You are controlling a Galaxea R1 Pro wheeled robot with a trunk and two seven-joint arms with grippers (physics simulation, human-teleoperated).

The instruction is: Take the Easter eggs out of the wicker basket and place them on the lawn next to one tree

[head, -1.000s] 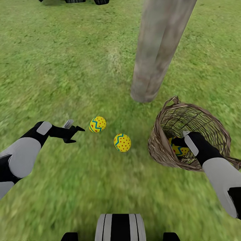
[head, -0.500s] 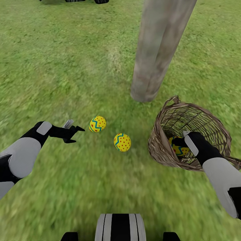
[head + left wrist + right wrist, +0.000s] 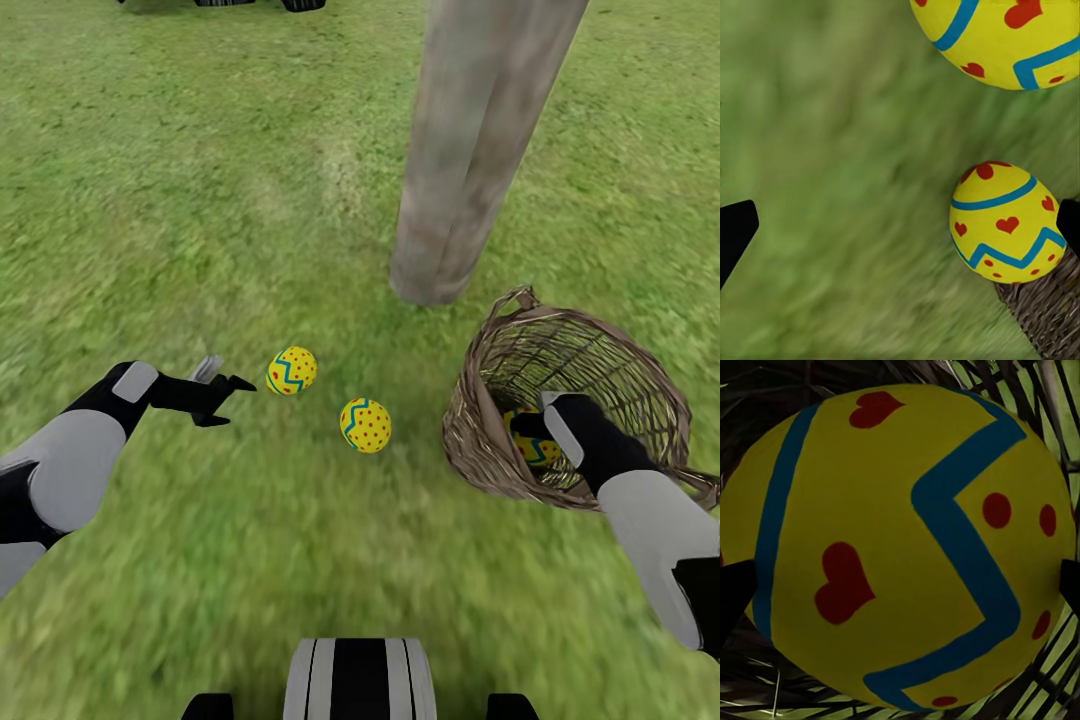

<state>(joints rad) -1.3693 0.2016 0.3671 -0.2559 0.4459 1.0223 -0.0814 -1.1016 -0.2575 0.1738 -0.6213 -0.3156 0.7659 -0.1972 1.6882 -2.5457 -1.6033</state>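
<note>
On the lawn (image 3: 180, 200), two yellow Easter eggs with blue zigzags lie near the tree trunk (image 3: 470, 160): one egg (image 3: 291, 370) (image 3: 1009, 34) and another (image 3: 365, 425) (image 3: 1005, 221). My left gripper (image 3: 228, 392) (image 3: 900, 225) hovers open and empty just left of them. The wicker basket (image 3: 470, 440) (image 3: 1042, 315) leans on the grass right of the trunk. The third egg (image 3: 540, 452) (image 3: 907, 547) lies inside it. My right gripper (image 3: 527, 428) (image 3: 900, 585) reaches into the basket, open, its fingertips (image 3: 735, 592) on either side of that egg.
My own base (image 3: 358, 680) shows at the near edge. Dark objects (image 3: 255, 4) sit at the far edge of the grass. Open grass stretches to the left and behind the trunk.
My right arm has shifted slightly deeper into the basket toward the egg. The left arm and the two eggs on the grass have stayed put.
</note>
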